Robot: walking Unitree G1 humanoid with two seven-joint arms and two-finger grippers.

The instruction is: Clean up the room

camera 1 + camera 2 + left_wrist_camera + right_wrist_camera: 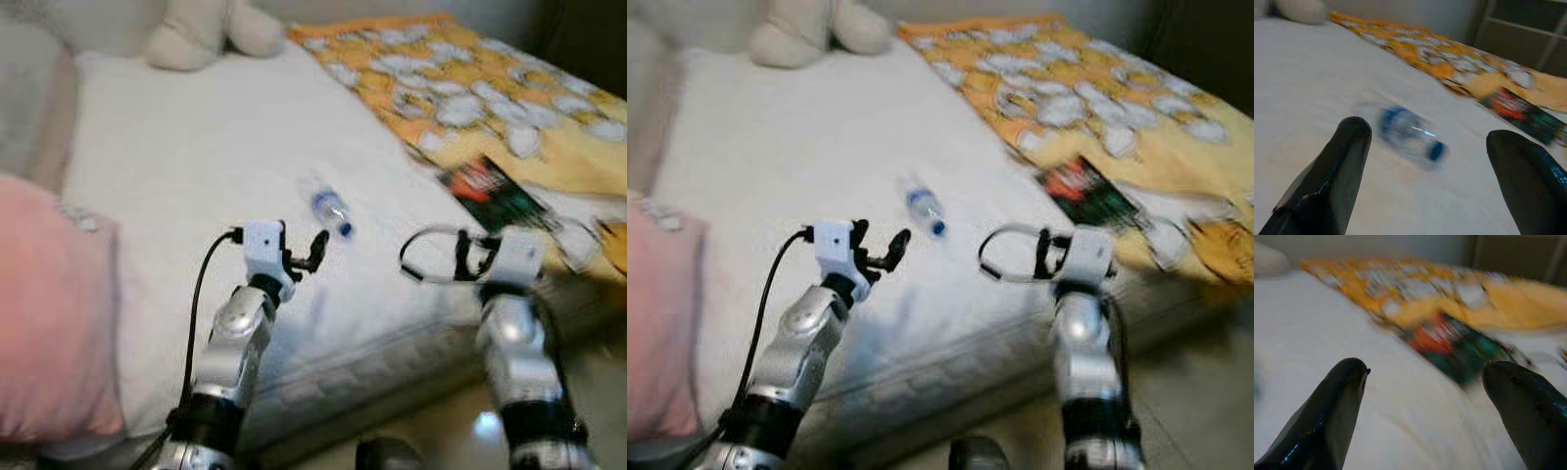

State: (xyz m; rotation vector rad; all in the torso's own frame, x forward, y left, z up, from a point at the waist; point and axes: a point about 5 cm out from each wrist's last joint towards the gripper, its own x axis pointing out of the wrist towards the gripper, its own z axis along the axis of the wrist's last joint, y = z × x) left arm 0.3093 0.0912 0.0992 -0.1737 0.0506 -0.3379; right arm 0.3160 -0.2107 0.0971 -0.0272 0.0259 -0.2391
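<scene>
While the views are blurred, a clear plastic bottle with a blue cap and label is seen lying on its side on the white mattress. Just short of it, the left gripper is held with fingers spread, touching nothing. The right gripper is likewise spread and empty, directed at a red-and-green packet resting at the edge of the orange patterned blanket. A cream plush toy and a pink pillow are also present.

White bed, orange white-patterned blanket, blue-capped clear bottle.
</scene>
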